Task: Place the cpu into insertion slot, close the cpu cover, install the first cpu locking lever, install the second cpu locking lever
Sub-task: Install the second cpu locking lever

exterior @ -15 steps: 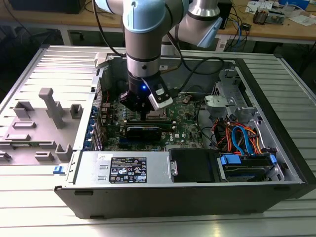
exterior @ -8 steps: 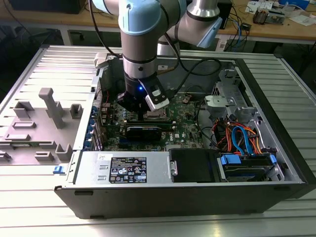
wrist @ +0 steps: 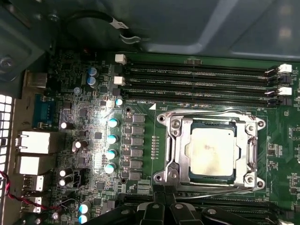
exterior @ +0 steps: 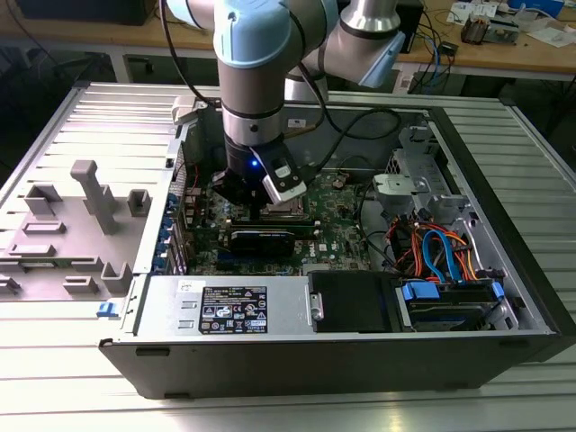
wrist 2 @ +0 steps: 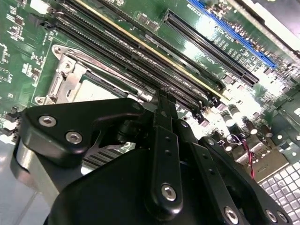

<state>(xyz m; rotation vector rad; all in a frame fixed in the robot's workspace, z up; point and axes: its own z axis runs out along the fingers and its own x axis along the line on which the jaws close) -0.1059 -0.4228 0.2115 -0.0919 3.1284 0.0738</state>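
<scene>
Cpu [wrist: 213, 152] sits in the slot [wrist: 168, 152], cover [wrist: 251, 154] down; tool [wrist: 161, 194], fingers together and empty, could slip off a lever.

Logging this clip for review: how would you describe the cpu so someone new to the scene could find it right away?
Start with the green motherboard inside the open computer case. In the first wrist view, beside the long black memory slots, sits a square silvery frame, the cpu cover. The cpu is the flat, pale metal square showing through its window, smooth where neighbours are ridged or dark.
</scene>
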